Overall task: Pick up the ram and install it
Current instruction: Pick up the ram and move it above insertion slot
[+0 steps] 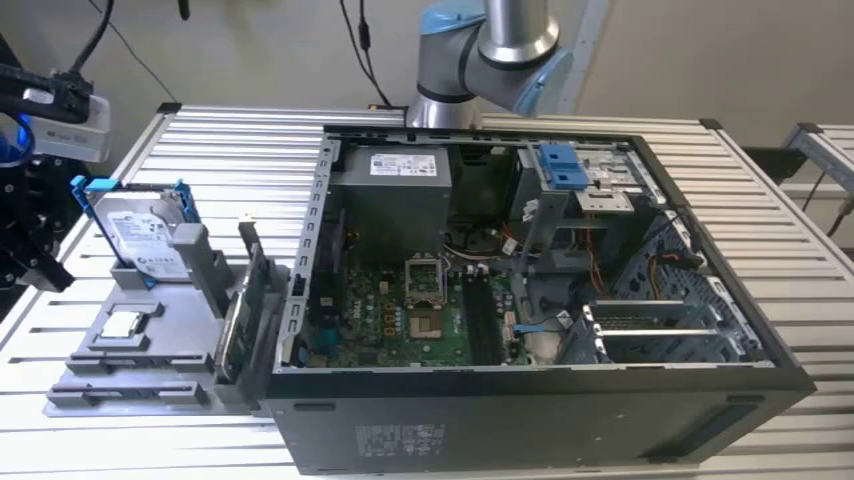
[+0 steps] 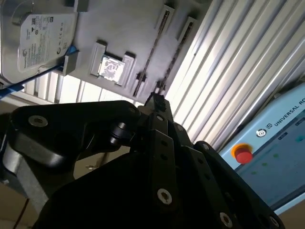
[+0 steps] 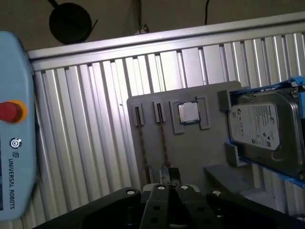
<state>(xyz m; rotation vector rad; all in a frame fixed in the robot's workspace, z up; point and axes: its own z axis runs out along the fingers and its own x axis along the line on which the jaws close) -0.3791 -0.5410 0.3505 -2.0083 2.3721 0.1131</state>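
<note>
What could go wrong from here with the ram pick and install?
1. The ram stands edge-on close beside a second stick in the holder. The hand could clip the neighbour or take the wrong one.
2. The chip sits right beside both sticks and might get knocked.
3. Cables crowd the case, so the ram could snag on the way in.

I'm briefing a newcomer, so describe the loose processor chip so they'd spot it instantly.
Beside the open computer case lies a grey holder plate. On it, between the blue-framed hard drive and two thin boards standing on edge, sits the processor chip: small, square, silver-topped, lying flat.
</note>
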